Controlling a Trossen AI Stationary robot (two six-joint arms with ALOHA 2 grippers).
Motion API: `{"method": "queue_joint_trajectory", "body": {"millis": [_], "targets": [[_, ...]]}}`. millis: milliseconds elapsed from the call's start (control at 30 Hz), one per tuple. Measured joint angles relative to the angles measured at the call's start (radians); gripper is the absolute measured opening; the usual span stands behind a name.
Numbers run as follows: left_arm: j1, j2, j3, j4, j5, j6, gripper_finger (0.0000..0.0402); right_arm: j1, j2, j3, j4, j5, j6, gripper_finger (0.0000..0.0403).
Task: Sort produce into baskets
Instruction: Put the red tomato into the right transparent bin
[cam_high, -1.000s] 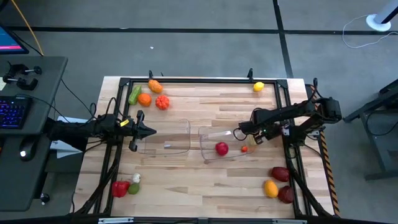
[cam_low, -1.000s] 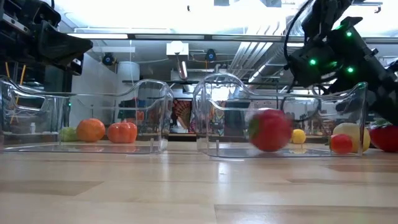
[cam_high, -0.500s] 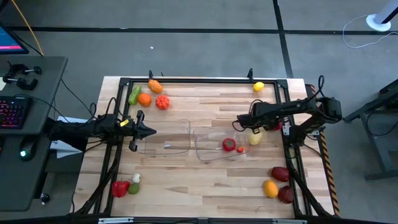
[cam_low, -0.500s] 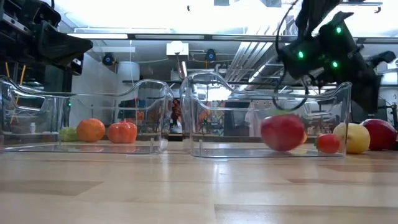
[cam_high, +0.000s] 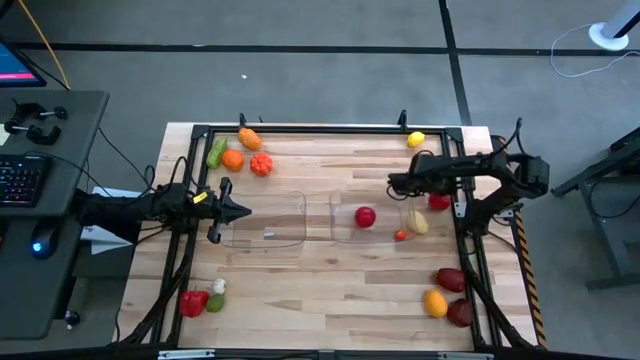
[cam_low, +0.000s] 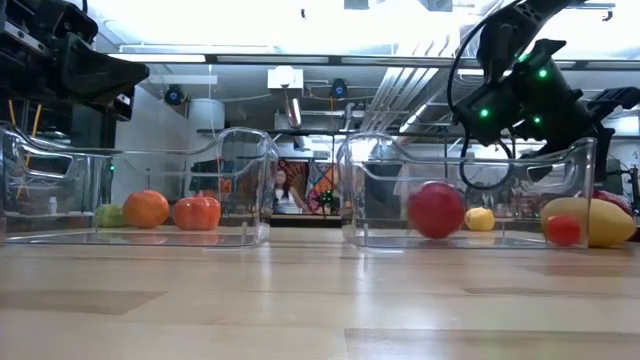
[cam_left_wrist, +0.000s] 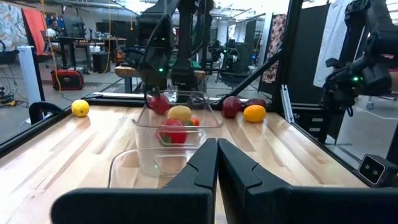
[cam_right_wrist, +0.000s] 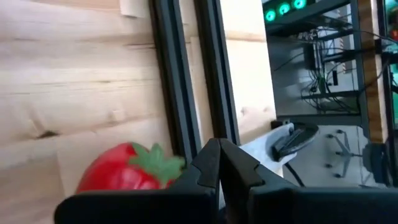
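Two clear tubs stand mid-table. The left tub (cam_high: 268, 222) holds nothing. The right tub (cam_high: 345, 235) holds a red apple (cam_high: 365, 216) and a small tomato (cam_high: 401, 235); a yellow piece (cam_high: 418, 222) lies just outside its right end. My right gripper (cam_high: 392, 183) is shut and hovers to the right of the right tub; no contact shows. A strawberry (cam_right_wrist: 124, 177) lies on the table below it, next to the frame rail. My left gripper (cam_high: 238, 210) is shut and waits at the left tub's left end.
A cucumber (cam_high: 217, 152), carrot (cam_high: 249, 138), orange (cam_high: 232, 159) and pumpkin (cam_high: 261, 165) lie far left. A lemon (cam_high: 416, 140) lies far right. A red pepper (cam_high: 193, 302) group lies near left. A maroon piece (cam_high: 450, 280) and mango (cam_high: 435, 302) lie near right.
My right gripper has gone from beside the right tub toward the table's far edge. The right tub has slid first left, then toward the right and far edges, and has straightened. The apple and the tomato have rolled about inside it.
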Motion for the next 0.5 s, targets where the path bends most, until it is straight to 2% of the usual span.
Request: {"method": "queue_joint_trajectory", "body": {"millis": [133,500], "targets": [[0.0,0.0,0.0,0.0,0.0,0.0,0.0,-0.005,0.0,0.0,0.0,-0.042,-0.044,0.0],[0.0,0.0,0.0,0.0,0.0,0.0,0.0,0.12,0.0,0.0,0.047,-0.243,-0.05,0.0]]}}
